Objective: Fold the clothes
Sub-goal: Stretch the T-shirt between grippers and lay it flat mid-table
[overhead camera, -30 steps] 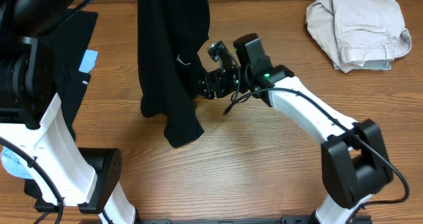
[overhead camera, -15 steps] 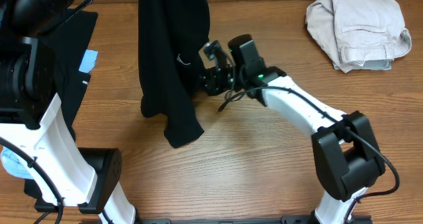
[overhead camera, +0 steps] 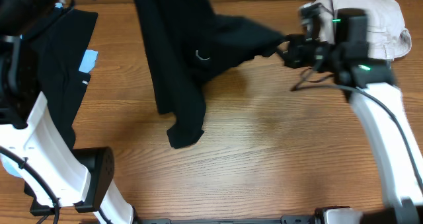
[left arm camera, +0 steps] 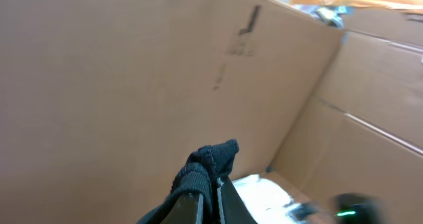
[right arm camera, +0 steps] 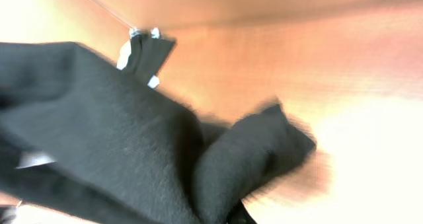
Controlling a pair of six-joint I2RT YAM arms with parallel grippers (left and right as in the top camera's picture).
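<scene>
Overhead: found a brown wood-grain table (overhead camera: 264, 158), bare across middle and front. Saw a limp plain black garment (overhead camera: 175, 59) hung above it, one edge drawn rightward into the right gripper (overhead camera: 283, 51), clamped on it. Noted the left gripper (left arm camera: 210, 196) pinching its corner before brown cardboard panels (left arm camera: 99, 85). Spotted a folded beige garment (overhead camera: 370, 26) far right, a flat black garment (overhead camera: 63, 72) left.

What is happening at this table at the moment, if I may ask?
Two robot arms are holding up a black garment. The left hand pinches one bit of it, and the right hand grips another part, stretching it toward the beige garment. Its lower end trails on the table. It is not yet folded.
</scene>
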